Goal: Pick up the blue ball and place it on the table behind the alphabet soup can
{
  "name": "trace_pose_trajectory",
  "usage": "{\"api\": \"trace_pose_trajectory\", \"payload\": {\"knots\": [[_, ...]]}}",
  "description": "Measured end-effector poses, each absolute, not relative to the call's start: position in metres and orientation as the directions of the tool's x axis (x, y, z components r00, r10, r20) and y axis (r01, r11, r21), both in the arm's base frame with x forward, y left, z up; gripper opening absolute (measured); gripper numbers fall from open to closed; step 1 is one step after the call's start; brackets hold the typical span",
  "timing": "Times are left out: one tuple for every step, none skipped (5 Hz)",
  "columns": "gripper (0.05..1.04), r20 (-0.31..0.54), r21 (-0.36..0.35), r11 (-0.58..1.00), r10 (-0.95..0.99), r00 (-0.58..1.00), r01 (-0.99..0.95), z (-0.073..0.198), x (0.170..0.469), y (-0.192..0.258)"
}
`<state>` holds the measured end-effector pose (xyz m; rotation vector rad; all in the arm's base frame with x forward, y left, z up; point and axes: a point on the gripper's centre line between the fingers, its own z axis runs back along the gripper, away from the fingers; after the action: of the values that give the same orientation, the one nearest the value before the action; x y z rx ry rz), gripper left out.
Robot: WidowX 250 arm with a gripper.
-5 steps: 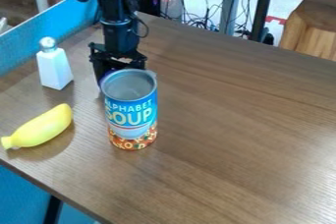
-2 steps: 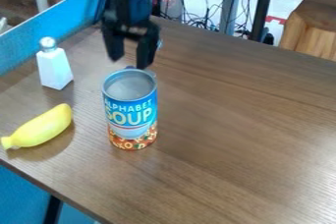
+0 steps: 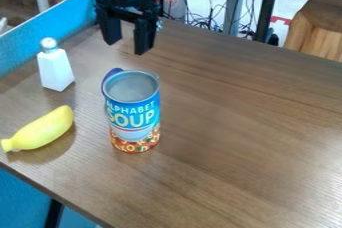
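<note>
Fingers of the black two-finger gripper (image 3: 127, 47) are spread wide, holding nothing, above and behind the blue-and-orange cylindrical metal soup can (image 3: 133, 112), which stands upright on the brown wooden table (image 3: 240, 137).

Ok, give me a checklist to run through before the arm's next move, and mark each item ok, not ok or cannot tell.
1. Gripper open and empty: ok, fingers apart with nothing between them.
2. Soup can upright: ok.
3. White bottle upright: ok.
4. Banana well clear of the edge of the table: not ok, one end lies close to it.
5. Purple thing behind the can fully visible: not ok, partly hidden.
6. Purple thing identified: cannot tell.
</note>
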<state>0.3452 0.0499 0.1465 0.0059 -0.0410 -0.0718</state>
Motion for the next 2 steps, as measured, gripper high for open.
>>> {"api": "trace_pose_trajectory", "payload": {"knots": [[0.997, -0.004, 0.042, 0.991, -0.124, 0.992, 0.124, 0.173, 0.308, 0.052], [0.997, 0.001, 0.043, 0.988, -0.150, 0.989, 0.149, 0.199, 0.274, 0.058]]}}
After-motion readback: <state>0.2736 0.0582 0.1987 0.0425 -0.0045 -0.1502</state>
